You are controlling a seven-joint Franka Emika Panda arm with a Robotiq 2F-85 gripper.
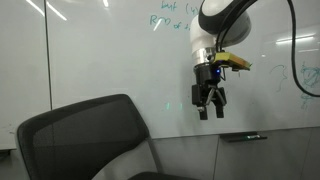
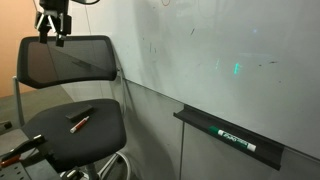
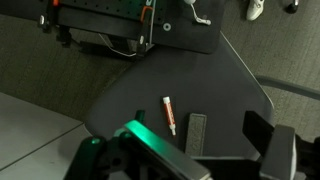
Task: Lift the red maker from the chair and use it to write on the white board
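The red maker [image 3: 170,113], a short slim stick, lies flat on the black seat of the chair [image 3: 130,95], beside a dark flat bar [image 3: 196,135]. It also shows on the seat as a small reddish stick [image 2: 80,123]. My gripper [image 2: 53,35] hangs high above the chair's seat, far from the marker, open and with nothing between its fingers. In an exterior view the gripper [image 1: 211,110] points down in front of the white board [image 1: 100,50], which carries faint green writing. In the wrist view one finger [image 3: 140,150] glows green.
A dark ledge [image 2: 230,137] on the wall below the white board [image 2: 220,60] holds a green-labelled marker; the ledge [image 1: 243,136] appears in both exterior views. The chair backrest [image 1: 80,135] stands close to the board. Chair base and floor lie below.
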